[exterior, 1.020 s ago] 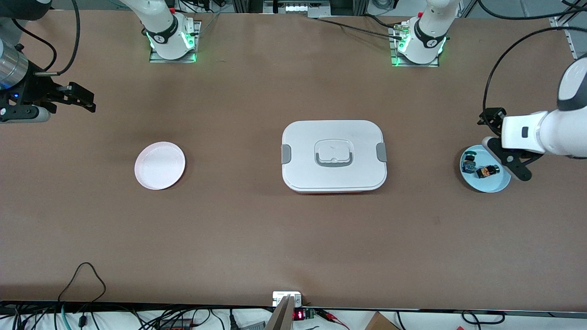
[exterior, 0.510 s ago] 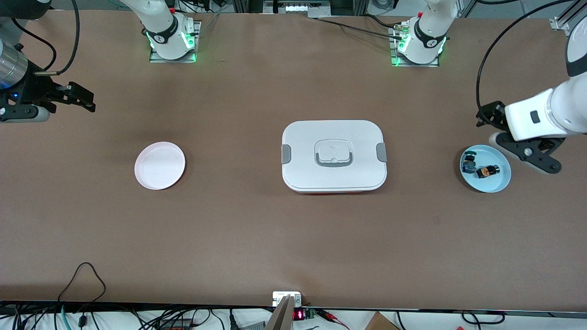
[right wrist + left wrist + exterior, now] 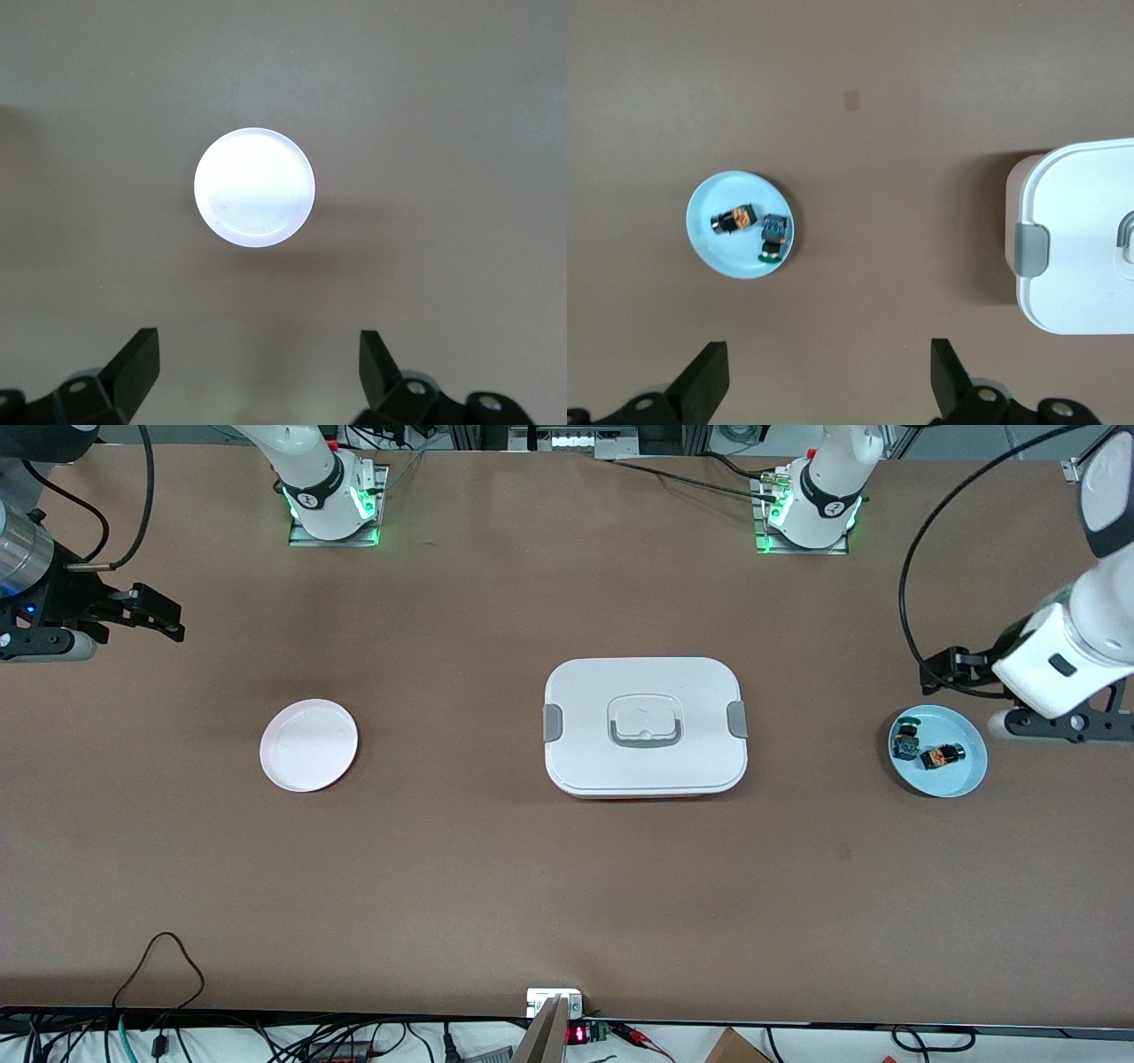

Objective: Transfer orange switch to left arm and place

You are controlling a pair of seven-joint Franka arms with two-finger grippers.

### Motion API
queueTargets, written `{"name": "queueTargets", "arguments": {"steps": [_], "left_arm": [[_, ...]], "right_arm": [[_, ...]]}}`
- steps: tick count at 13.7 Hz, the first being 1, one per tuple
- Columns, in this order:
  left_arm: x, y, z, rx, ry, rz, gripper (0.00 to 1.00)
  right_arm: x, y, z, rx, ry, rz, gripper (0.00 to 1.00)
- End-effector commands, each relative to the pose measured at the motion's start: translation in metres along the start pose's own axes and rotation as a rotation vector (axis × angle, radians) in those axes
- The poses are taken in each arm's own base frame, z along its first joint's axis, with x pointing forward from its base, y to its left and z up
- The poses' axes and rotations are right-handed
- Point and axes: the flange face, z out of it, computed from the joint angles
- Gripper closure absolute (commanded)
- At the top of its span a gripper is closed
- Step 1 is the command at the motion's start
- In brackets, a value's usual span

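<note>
The orange switch (image 3: pixel 939 757) lies on a light blue plate (image 3: pixel 964 779), beside a blue-green switch (image 3: pixel 905 741). The switch also shows in the left wrist view (image 3: pixel 735 219), on that same plate (image 3: pixel 719 255). My left gripper (image 3: pixel 1067 728) is open and empty, in the air over the table's edge beside the blue plate; its fingers stand wide apart in its wrist view (image 3: pixel 828 382). The white box (image 3: pixel 645 726) sits mid-table, and one latched end shows in the left wrist view (image 3: pixel 1081 239). My right gripper (image 3: pixel 159 615) waits open and empty at the right arm's end.
A pale pink plate (image 3: pixel 308 745) lies empty between the box and the right arm's end, and shows in the right wrist view (image 3: pixel 254 188) ahead of the right gripper (image 3: pixel 257 376). Cables and a small device sit along the table edge nearest the front camera.
My left gripper has risen a little beside the blue plate, turning as it went. Both switches, the box and the right arm have not moved.
</note>
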Motion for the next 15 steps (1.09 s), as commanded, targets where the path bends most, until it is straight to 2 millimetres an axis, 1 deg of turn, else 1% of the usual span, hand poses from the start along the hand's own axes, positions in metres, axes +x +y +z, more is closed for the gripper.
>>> {"name": "queueTargets", "arguments": {"steps": [1, 2, 3, 4, 6, 8, 10, 12, 13, 14, 15], "left_arm": [[-0.054, -0.013, 0.014, -0.024, 0.050, -0.038, 0.00], [-0.065, -0.017, 0.020, -0.028, 0.071, -0.025, 0.00], [-0.071, -0.022, 0.026, -0.030, 0.080, -0.024, 0.00], [-0.071, -0.024, 0.025, -0.032, 0.101, -0.022, 0.00], [-0.065, -0.025, 0.020, -0.044, 0.159, 0.062, 0.00], [-0.064, -0.034, 0.025, -0.093, 0.147, 0.039, 0.00], [-0.061, -0.039, 0.025, -0.093, 0.147, 0.031, 0.00], [-0.063, -0.047, 0.027, -0.093, 0.128, 0.011, 0.00], [-0.063, -0.047, 0.026, -0.094, 0.127, 0.008, 0.00], [-0.061, -0.048, 0.020, -0.089, 0.139, 0.007, 0.00], [-0.052, -0.047, 0.017, -0.090, 0.138, 0.004, 0.00]], "right_arm": [[-0.006, 0.001, -0.003, 0.009, 0.012, 0.012, 0.00], [-0.006, 0.001, -0.003, 0.008, 0.010, 0.012, 0.00], [-0.006, 0.001, -0.003, 0.005, 0.010, 0.011, 0.00], [-0.006, 0.001, -0.003, 0.005, 0.011, 0.012, 0.00], [-0.006, 0.001, -0.003, 0.005, 0.011, 0.012, 0.00], [-0.006, 0.001, -0.003, 0.005, 0.013, 0.012, 0.00], [-0.005, 0.001, -0.003, 0.003, 0.013, 0.011, 0.00], [-0.006, 0.002, -0.003, 0.003, 0.011, 0.012, 0.00], [-0.006, 0.002, -0.003, 0.003, 0.011, 0.014, 0.00], [-0.006, 0.001, -0.003, 0.005, 0.011, 0.014, 0.00], [-0.005, 0.002, -0.001, 0.005, 0.007, 0.015, 0.00]]}}
